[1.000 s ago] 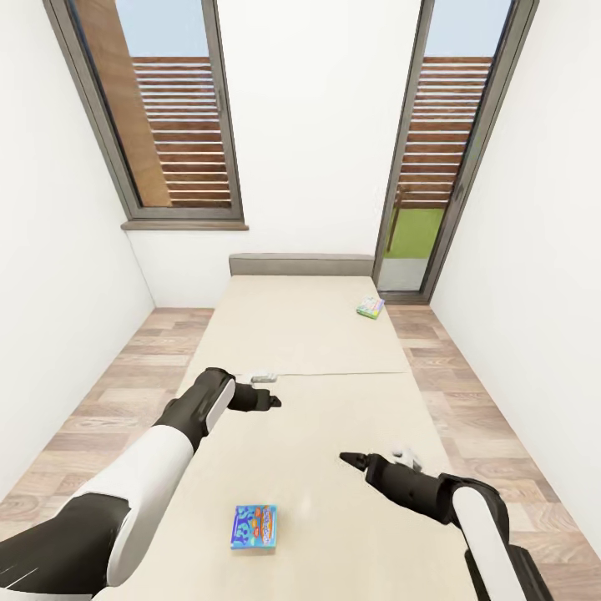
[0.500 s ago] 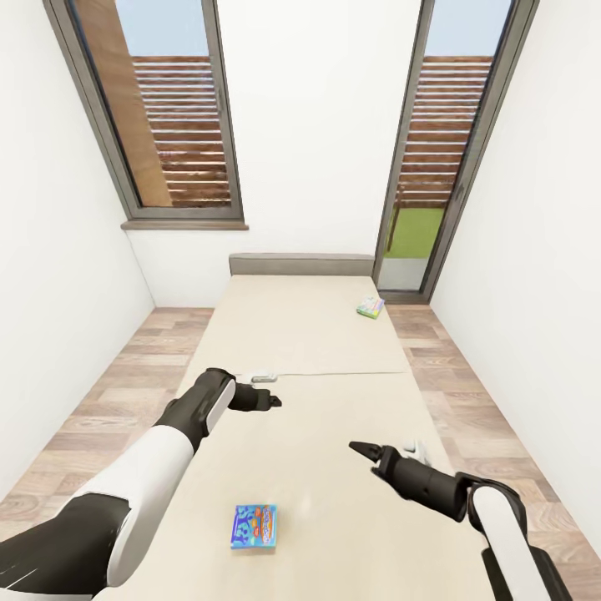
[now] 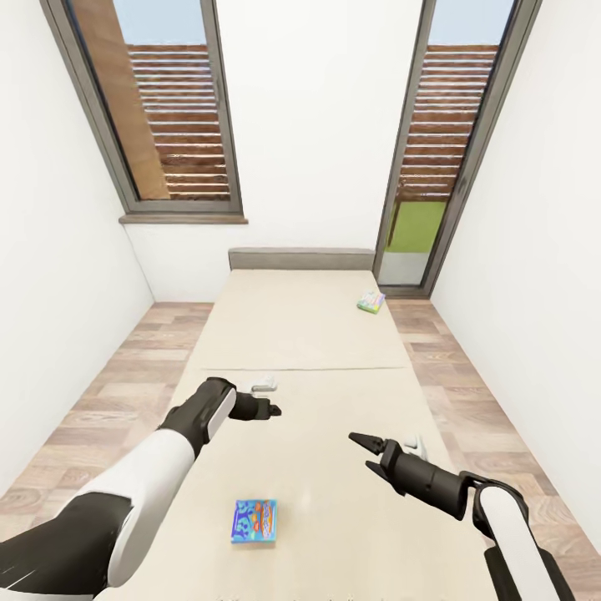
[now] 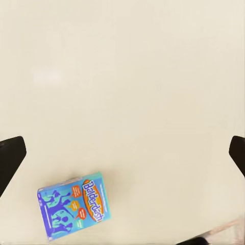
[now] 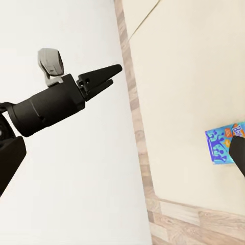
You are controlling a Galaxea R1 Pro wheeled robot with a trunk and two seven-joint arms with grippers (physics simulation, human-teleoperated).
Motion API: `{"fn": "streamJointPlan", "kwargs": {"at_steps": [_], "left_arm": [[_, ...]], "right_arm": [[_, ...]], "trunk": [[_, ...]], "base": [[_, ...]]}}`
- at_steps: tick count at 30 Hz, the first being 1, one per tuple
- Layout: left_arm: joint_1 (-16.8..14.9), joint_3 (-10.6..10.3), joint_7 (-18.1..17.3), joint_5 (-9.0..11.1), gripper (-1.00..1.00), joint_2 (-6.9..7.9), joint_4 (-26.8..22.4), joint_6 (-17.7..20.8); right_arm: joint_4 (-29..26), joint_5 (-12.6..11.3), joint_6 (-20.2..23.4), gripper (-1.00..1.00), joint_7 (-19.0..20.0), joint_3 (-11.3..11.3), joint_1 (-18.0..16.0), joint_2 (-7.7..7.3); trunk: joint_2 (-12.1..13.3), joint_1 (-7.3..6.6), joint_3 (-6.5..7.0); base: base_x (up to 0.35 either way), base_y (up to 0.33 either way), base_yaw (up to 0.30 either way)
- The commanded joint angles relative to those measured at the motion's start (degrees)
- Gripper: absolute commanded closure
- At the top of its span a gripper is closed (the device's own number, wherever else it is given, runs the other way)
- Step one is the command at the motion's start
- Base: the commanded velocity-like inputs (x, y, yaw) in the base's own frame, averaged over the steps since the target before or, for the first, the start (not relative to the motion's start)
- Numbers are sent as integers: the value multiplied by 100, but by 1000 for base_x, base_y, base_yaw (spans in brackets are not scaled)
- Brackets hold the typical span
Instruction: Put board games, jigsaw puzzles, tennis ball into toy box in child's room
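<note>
A white-walled room (image 3: 317, 125) with a wood-plank floor (image 3: 108, 392) and two tall grey-framed windows (image 3: 159, 108) holds a long beige bed (image 3: 300, 334) running from near to far, its low grey headboard (image 3: 300, 259) against the far wall. Both robot arms reach out over the mattress. The left arm (image 3: 150, 467), white with a black forearm, extends toward the middle of the bed, and the left gripper (image 3: 271, 409) hangs above the mattress; the head view shows its fingers drawn close, while the left wrist view shows dark fingertips (image 4: 10, 158) at opposite edges of the frame, so whether it is wide or narrow cannot be told. The right arm (image 3: 501, 526) stretches over the bed's near right part; the right gripper (image 3: 363, 442) points left with its fingers parted, holding nothing. A blue board game (image 3: 255, 522) lies flat on the near end of the mattress, between the two arms and apart from both grippers; it also appears below the left gripper (image 4: 73, 212) and at the frame edge beside the right one (image 5: 223, 142). A second, pale green game (image 3: 371, 301) lies at the far right of the bed, near the headboard.
</note>
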Motion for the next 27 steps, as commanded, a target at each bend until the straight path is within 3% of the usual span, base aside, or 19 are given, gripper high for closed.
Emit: {"fn": "streamJointPlan", "kwargs": {"at_steps": [1,8,17,27], "left_arm": [[-4,-27,22,55,-100,2,48,24],[-4,-37,232,58,-100,-10,156,14],[-4,-25,384,64,-100,-19,233,0],[-4,242,410,54,-100,-20,302,-20]], "right_arm": [[-5,-51,24,-100,-37,-19,-5,0],[-6,-79,24,-100,-36,-180,-12,2],[-1,-81,24,-100,-37,-230,-13,7],[0,-75,24,-100,-37,-238,-14,8]], "trunk": [[-11,3,-20],[-11,3,-84],[-11,3,-168],[-11,3,-260]], "base": [[0,0,0],[0,0,0],[0,0,0],[0,0,0]]}}
